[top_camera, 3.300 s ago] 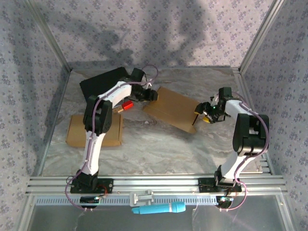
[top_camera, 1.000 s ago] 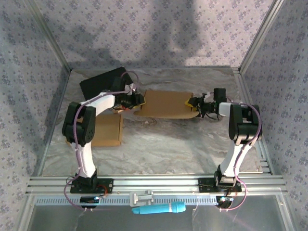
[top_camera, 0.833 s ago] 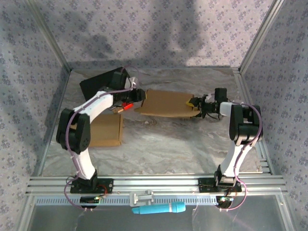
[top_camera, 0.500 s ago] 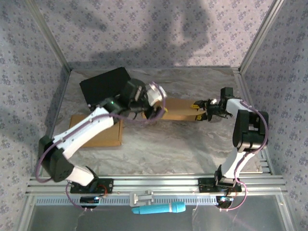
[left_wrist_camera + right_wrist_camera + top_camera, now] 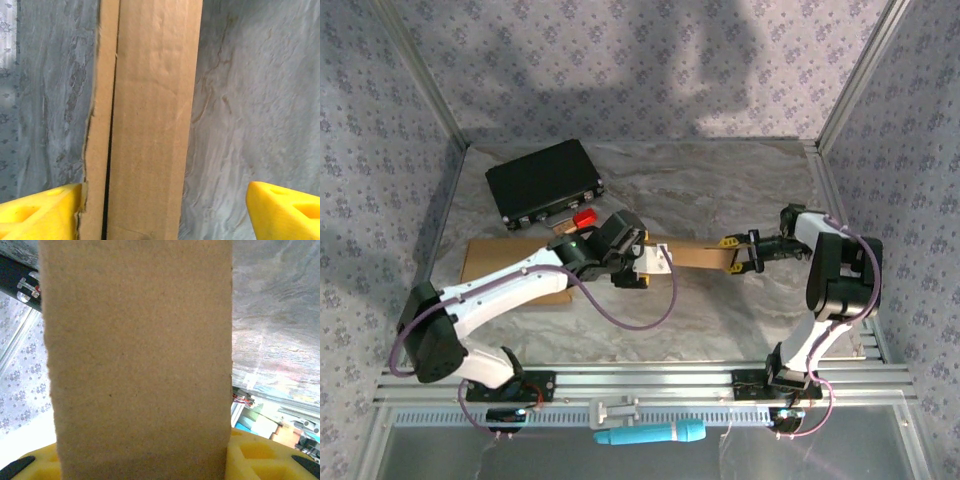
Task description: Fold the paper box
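Left end effector [image 5: 162, 189] newly astride box [image 5: 695, 255], released; right end effector [image 5: 733, 255] grasping box edge.

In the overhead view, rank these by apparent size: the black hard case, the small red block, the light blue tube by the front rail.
1. Black hard case, clearly largest.
2. Light blue tube; nearer the camera, so possibly flattered.
3. Small red block, smallest.

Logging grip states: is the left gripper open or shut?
Open. On the left gripper, the yellow fingers stand wide apart, the cardboard lying between them.
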`<state>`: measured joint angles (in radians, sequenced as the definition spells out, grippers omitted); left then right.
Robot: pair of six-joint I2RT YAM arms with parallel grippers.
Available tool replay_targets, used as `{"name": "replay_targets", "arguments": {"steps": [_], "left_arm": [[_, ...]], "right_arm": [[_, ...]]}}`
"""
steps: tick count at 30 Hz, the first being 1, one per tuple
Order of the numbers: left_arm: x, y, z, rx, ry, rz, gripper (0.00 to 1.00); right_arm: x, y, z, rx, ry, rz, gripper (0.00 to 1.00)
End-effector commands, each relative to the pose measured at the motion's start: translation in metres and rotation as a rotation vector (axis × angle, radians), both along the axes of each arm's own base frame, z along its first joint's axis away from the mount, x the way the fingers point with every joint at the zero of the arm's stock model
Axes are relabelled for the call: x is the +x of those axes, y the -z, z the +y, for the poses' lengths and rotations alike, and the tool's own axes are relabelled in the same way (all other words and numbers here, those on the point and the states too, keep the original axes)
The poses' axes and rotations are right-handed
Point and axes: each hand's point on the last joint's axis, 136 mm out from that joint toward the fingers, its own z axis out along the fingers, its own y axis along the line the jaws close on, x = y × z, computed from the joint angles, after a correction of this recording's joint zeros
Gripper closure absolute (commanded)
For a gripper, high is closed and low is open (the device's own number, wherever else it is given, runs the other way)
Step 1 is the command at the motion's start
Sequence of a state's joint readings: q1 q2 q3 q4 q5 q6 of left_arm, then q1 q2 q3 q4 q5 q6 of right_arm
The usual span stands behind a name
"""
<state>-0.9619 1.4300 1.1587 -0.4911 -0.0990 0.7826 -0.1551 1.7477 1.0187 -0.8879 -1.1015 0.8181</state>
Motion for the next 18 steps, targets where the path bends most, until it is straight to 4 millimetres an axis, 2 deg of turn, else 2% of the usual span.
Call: {"name": "replay_targets", "arguments": {"steps": [1,6,10,15,18], "left_arm": [[0.021,-0.005,-0.003,0.031,0.005,-0.102,0.16],[0.033,0.003,-0.006,0.042,-0.003,-0.107,0.15],[0.043,0.013,-0.010,0.063,-0.009,-0.100,0.18],[0.066,0.007,-0.012,0.030,-0.060,-0.098,0.23],[0.070,0.006,-0.015,0.023,-0.047,-0.053,0.27]], "right_arm": [[-0.006,0.002,-0.003,-0.016,-0.017,0.068,0.68],[-0.003,0.006,-0.005,-0.010,-0.006,0.088,0.68],[0.002,0.008,-0.004,0.021,0.015,0.112,0.65],[0.008,0.012,-0.005,0.049,0.040,0.136,0.58],[0.012,0.016,-0.004,0.068,0.053,0.153,0.52]]}}
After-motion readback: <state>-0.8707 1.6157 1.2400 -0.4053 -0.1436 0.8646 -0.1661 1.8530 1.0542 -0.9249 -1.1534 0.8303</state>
